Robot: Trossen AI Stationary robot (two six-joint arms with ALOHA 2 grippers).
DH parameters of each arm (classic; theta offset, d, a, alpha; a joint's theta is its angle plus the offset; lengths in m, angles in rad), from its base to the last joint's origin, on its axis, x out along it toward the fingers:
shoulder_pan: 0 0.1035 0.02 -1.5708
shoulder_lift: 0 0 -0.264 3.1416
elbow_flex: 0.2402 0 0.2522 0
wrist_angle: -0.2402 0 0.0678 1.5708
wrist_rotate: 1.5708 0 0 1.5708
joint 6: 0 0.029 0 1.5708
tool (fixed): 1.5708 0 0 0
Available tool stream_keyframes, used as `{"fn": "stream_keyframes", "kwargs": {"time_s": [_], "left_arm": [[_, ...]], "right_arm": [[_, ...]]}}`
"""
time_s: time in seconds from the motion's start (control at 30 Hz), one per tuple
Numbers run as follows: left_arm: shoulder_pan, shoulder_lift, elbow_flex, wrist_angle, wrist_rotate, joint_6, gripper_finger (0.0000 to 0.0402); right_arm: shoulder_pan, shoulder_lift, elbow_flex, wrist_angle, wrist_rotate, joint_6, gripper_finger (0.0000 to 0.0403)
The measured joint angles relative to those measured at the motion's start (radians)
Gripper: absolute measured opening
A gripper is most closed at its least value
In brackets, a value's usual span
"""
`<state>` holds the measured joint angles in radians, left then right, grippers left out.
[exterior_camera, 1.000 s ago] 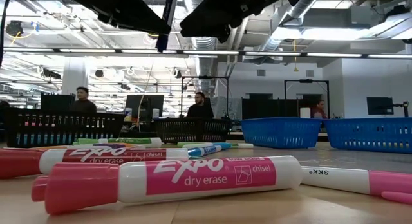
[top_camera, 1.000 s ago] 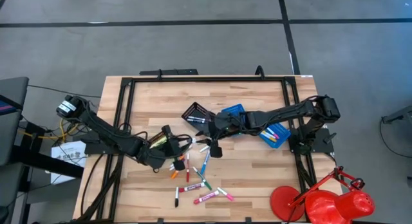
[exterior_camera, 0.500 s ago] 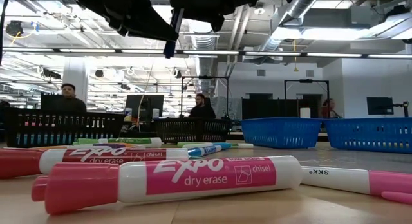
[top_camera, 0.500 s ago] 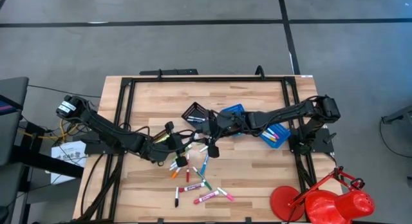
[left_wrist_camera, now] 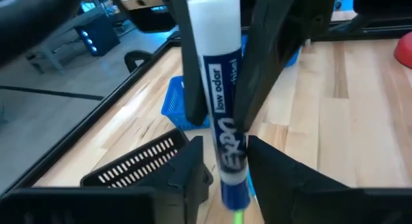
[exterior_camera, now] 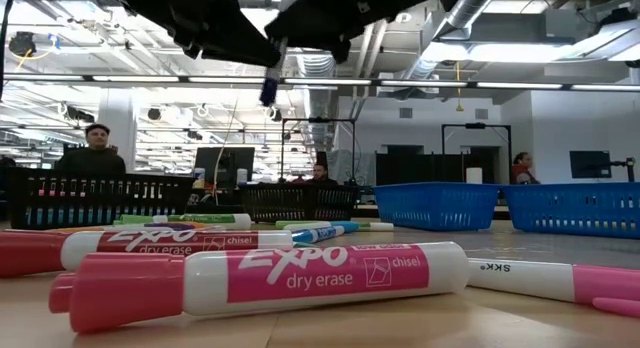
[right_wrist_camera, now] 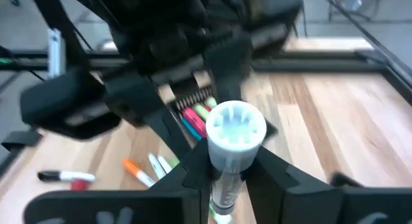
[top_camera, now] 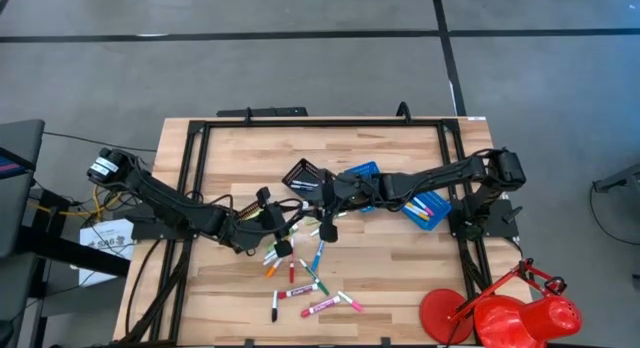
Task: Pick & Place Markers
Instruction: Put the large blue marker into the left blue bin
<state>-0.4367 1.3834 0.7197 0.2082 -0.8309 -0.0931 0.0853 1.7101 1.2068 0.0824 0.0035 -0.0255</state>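
Left gripper (left_wrist_camera: pixel 225 163): mine, in mid-air over the middle of the table (top_camera: pixel 400 278). The lower, blue-capped end of a blue marker (left_wrist_camera: pixel 219 89) sits in it. I am opening it to let go of the marker.

Right gripper (right_wrist_camera: pixel 228 166): closed on the same marker. Its pads hug the barrel just below the white butt end, which points straight at that wrist's camera.

Right fingers (left_wrist_camera: pixel 261 63): seen from my left wrist they flank the upper barrel, above my left gripper.

Held marker: upright, clear of the wood, between the two grippers. In the low view its blue tip hangs below the dark arms.

Loose markers (top_camera: pixel 305 278): scattered on the table on the near side of the grippers – pink, green, blue, orange, red. A pink one (exterior_camera: pixel 260 278) lies flat right in front of the low camera.

Black tray (top_camera: pixel 305 176): just beyond the grippers.

Blue trays: one (top_camera: pixel 362 173) beside the black tray, one (top_camera: pixel 425 210) further along my right arm – coloured markers inside.

Background: people (exterior_camera: pixel 92 148) beyond the table.
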Motion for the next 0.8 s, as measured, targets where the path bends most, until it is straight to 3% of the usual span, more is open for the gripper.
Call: {"fn": "stream_keyframes", "kwargs": {"time_s": [0.2,0.4,0.6,0.7,0.8], "left_arm": [[0.001,0.000,0.000,-0.002,-0.006,0.009,0.0149],[0.001,0.000,0.000,-0.003,-0.002,0.010,0.0156],[0.000,0.000,0.000,-0.004,0.001,0.008,0.0156],[0.000,0.000,0.000,-0.003,0.001,0.007,0.0157],[0.000,-0.001,0.000,0.002,0.001,0.007,0.0155]], "right_arm": [[0.001,-0.076,0.000,-0.303,0.226,0.078,0.0061],[-0.015,-0.180,0.000,-0.813,0.450,0.424,0.0064],[-0.027,-0.177,-0.002,-1.317,0.519,0.885,0.0067],[-0.027,-0.161,-0.004,-1.425,0.519,1.007,0.0067],[-0.027,-0.148,-0.004,-1.429,0.508,1.029,0.0067]]}}
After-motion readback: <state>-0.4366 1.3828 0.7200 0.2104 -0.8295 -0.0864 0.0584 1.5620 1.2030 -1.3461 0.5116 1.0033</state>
